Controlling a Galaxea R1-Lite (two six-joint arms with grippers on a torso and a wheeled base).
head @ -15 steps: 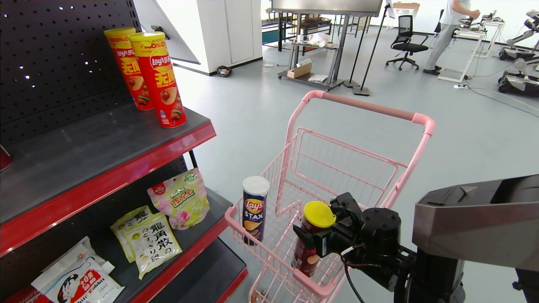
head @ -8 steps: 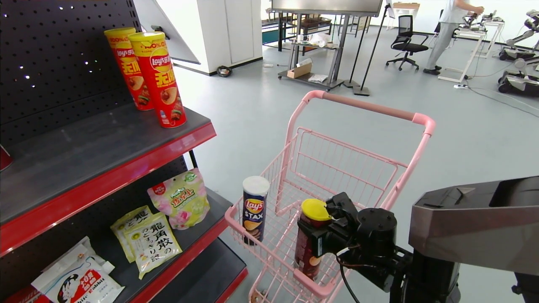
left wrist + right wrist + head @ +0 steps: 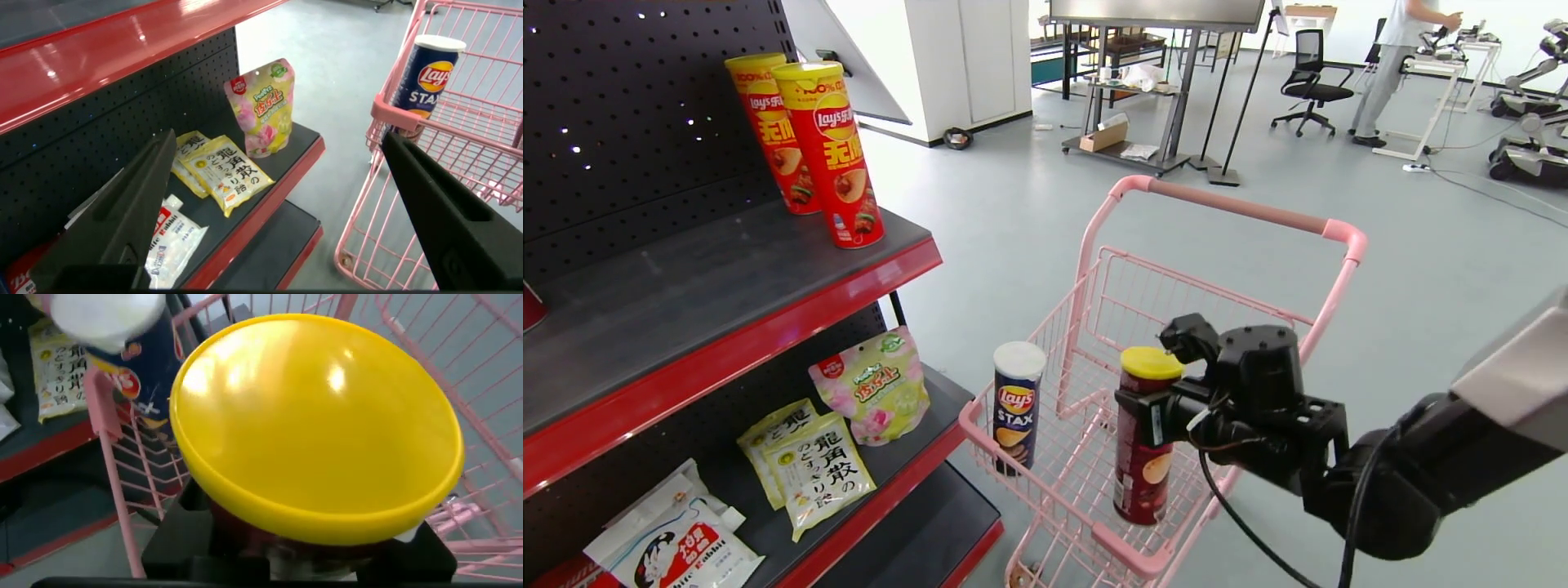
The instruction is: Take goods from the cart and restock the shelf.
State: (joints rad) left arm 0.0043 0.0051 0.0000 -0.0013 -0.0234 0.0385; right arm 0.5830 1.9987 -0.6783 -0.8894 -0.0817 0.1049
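Note:
My right gripper [image 3: 1147, 414] is shut on a dark red chips can [image 3: 1141, 478] with a yellow lid [image 3: 1151, 363], holding it upright inside the pink cart [image 3: 1241, 209]. In the right wrist view the yellow lid [image 3: 319, 425] sits just above that gripper [image 3: 302, 557]. A blue can with a white lid [image 3: 1016, 408] stands in the cart's corner nearest the shelf. Two red chips cans [image 3: 829, 155] stand at the end of the upper shelf [image 3: 686, 294]. My left gripper [image 3: 278, 220] is open, facing the lower shelf and the blue can [image 3: 425, 77].
Several snack bags [image 3: 821, 469] lie on the lower shelf, with a pale green and pink pouch [image 3: 874, 384] leaning against the pegboard back. Open grey floor lies beyond the cart. Desks, a chair and stands fill the far room.
My right arm has raised the dark red can and turned it from tilted to upright. The blue can, cart and shelf goods have not moved.

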